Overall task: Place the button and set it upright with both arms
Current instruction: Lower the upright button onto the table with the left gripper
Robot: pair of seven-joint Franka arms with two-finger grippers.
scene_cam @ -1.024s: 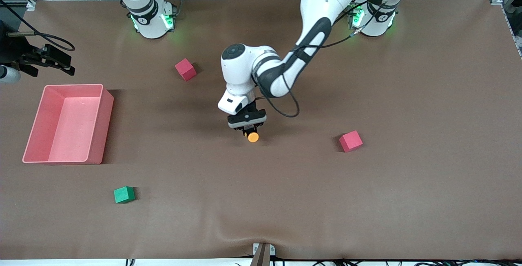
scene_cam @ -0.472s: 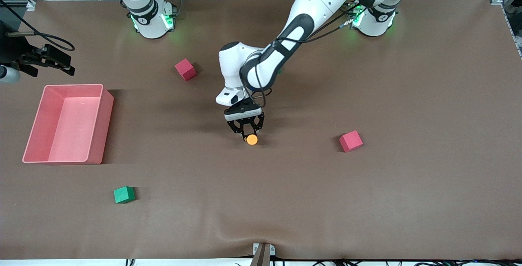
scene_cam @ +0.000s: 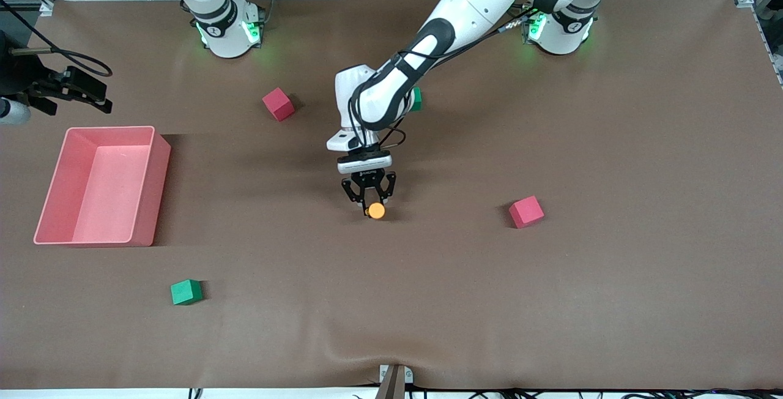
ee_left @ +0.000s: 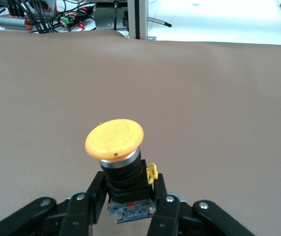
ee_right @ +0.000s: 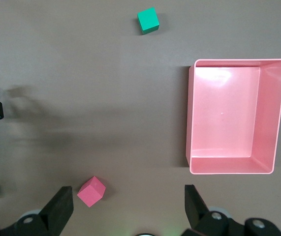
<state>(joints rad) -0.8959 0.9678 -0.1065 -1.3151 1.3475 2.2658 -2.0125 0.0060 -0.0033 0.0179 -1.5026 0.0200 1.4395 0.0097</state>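
Wrist on the left arm has swung round over the last second; left hand point(scene_cam: 369, 202) now is tilted well off straight down, clamped on the button point(scene_cam: 376, 210) body, cap tipped toward the front camera. I read it as lined up to set down mid-counter point(scene_cam: 612, 295). Right hand point(ee_right: 125, 209) waits wide above the pink bin point(ee_right: 193, 118).

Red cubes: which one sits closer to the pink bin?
The red cube near the right arm's base; the other red cube lies toward the left arm's end, far from the pink bin.

I find no legible text, label, brand, number or sign in any view. There is faint marking on my left wrist housing point(scene_cam: 364, 164), but it is too small to read. Nothing on the button point(ee_left: 114, 139) reads either.
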